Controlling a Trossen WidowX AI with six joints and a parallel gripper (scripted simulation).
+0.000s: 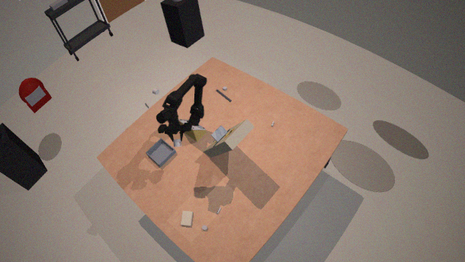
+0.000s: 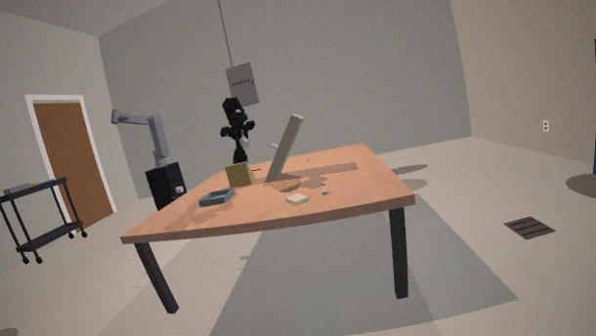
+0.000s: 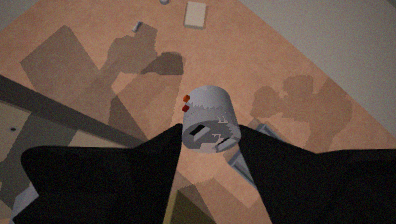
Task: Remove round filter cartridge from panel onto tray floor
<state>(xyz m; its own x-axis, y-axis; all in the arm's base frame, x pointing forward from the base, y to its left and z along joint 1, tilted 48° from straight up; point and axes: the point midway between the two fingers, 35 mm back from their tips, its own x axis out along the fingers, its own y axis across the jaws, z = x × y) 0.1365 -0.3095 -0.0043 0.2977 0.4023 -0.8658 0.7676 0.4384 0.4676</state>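
Observation:
My gripper (image 3: 209, 129) (image 1: 176, 139) (image 2: 242, 141) is shut on the round grey filter cartridge (image 3: 207, 115) (image 1: 177, 143) and holds it in the air above the table. The wrist view shows its slotted face toward the camera and two small red marks on its side. The blue-grey tray (image 1: 149, 154) (image 2: 216, 197) lies on the table below and a little to the left of the gripper in the top view; a corner of it (image 3: 267, 131) shows past the right finger. The tilted beige service panel (image 1: 239, 134) (image 2: 285, 147) stands apart to the right.
A yellow block (image 1: 196, 135) (image 2: 238, 175) sits between the arm and the panel. A beige flat block (image 1: 187, 218) (image 2: 297, 198) (image 3: 195, 14) and a small grey cube (image 1: 204, 228) lie near the table's front. A dark bar (image 1: 223, 95) lies at the back.

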